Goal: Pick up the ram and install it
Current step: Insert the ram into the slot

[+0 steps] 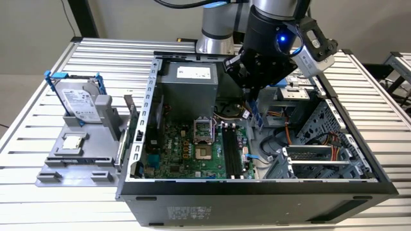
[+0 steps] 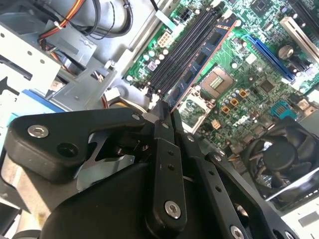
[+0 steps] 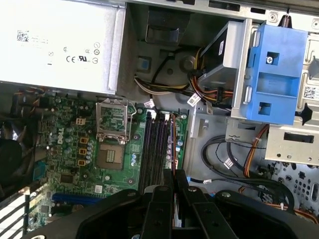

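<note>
One ram (image 2: 199, 62), a thin dark stick, sits clamped edge-on between the closed fingers of the gripper (image 2: 164, 113), hanging just above the black memory slots (image 2: 177, 52) of the motherboard (image 2: 249, 64) inside the open computer case (image 1: 257, 192). In the first wrist view it runs nearly parallel to the slots but is not seated in any of them. The likely trouble is misalignment. A slight tilt or offset would drive the stick's edge onto a slot wall or the neighbouring processor socket (image 3: 112, 157), and a board this thin could twist or slip in the grip under pressure. Bundled cables (image 3: 209, 92) lie near. The case rests on a slatted metal counter (image 1: 32, 144), beside a grey fixture (image 1: 77, 166) carrying a hard drive (image 1: 80, 98). A plain wall (image 1: 141, 19) stands behind.
</note>
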Robot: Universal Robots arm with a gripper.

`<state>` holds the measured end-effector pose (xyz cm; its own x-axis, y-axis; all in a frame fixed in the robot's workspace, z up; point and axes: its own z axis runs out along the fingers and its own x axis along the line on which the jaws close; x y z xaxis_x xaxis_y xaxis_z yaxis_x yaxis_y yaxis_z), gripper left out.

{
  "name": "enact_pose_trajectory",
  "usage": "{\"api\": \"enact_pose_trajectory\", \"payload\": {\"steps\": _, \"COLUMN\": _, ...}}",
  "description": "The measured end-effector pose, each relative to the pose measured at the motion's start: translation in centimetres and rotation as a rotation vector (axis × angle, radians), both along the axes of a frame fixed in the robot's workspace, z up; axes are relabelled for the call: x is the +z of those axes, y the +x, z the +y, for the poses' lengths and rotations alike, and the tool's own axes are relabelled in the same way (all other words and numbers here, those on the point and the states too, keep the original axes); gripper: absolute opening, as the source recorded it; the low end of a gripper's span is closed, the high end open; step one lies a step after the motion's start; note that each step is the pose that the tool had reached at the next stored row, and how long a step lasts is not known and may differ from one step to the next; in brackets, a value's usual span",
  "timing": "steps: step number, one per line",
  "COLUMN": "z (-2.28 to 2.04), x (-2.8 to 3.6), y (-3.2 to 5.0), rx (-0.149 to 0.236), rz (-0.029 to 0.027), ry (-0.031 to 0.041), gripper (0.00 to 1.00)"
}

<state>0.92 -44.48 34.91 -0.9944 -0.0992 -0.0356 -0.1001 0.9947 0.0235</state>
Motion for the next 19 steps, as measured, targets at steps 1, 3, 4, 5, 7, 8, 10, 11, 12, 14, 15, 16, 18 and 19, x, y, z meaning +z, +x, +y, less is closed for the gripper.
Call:
{"api": "enact_pose_trajectory", "payload": {"steps": 1, "z": 0.0, "x": -0.19, "y": 0.0, "rx": -0.001, "rz": 0.0, "ry": 0.0, "gripper": 0.0}}
{"api": "enact_pose_trajectory", "payload": {"steps": 3, "z": 0.0, "x": -0.55, "y": 0.0, "rx": -0.005, "rz": 0.0, "ry": 0.0005, "gripper": 0.0}}
{"api": "enact_pose_trajectory", "payload": {"steps": 4, "z": 0.0, "x": -0.74, "y": 0.0, "rx": -0.012, "rz": -0.0001, "ry": 0.0009, "gripper": 0.0}}
{"api": "enact_pose_trajectory", "payload": {"steps": 5, "z": 0.0, "x": -0.92, "y": 0.0, "rx": -0.025, "rz": -0.0001, "ry": 0.0009, "gripper": 0.0}}
{"api": "enact_pose_trajectory", "payload": {"steps": 7, "z": 0.0, "x": -1.27, "y": 0.0, "rx": -0.059, "rz": -0.0001, "ry": 0.0009, "gripper": 0.0}}
{"api": "enact_pose_trajectory", "payload": {"steps": 8, "z": 0.0, "x": -1.45, "y": 0.0, "rx": -0.077, "rz": 0.0, "ry": 0.0008, "gripper": 0.0}}
{"api": "enact_pose_trajectory", "payload": {"steps": 10, "z": 0.0, "x": -1.83, "y": 0.0, "rx": -0.109, "rz": -0.0001, "ry": 0.0012, "gripper": 0.0}}
{"api": "enact_pose_trajectory", "payload": {"steps": 11, "z": 0.0, "x": -2.01, "y": 0.0, "rx": -0.12, "rz": -0.0001, "ry": 0.0012, "gripper": 0.0}}
{"api": "enact_pose_trajectory", "payload": {"steps": 12, "z": 0.0, "x": -2.19, "y": 0.0, "rx": -0.128, "rz": -0.0001, "ry": 0.001, "gripper": 0.0}}
{"api": "enact_pose_trajectory", "payload": {"steps": 14, "z": 0.0, "x": -2.55, "y": 0.0, "rx": -0.15, "rz": -0.0001, "ry": 0.0011, "gripper": 0.0}}
{"api": "enact_pose_trajectory", "payload": {"steps": 15, "z": 0.0, "x": -2.74, "y": 0.0, "rx": -0.157, "rz": -0.0002, "ry": 0.0011, "gripper": 0.0}}
{"api": "enact_pose_trajectory", "payload": {"steps": 16, "z": 0.01, "x": -2.92, "y": 0.0, "rx": -0.159, "rz": -0.0001, "ry": 0.0011, "gripper": 0.0}}
{"api": "enact_pose_trajectory", "payload": {"steps": 18, "z": 0.01, "x": -3.28, "y": 0.0, "rx": -0.159, "rz": -0.0002, "ry": 0.001, "gripper": 0.0}}
{"api": "enact_pose_trajectory", "payload": {"steps": 19, "z": 0.01, "x": -3.45, "y": 0.0, "rx": -0.159, "rz": -0.0002, "ry": 0.0011, "gripper": 0.0}}
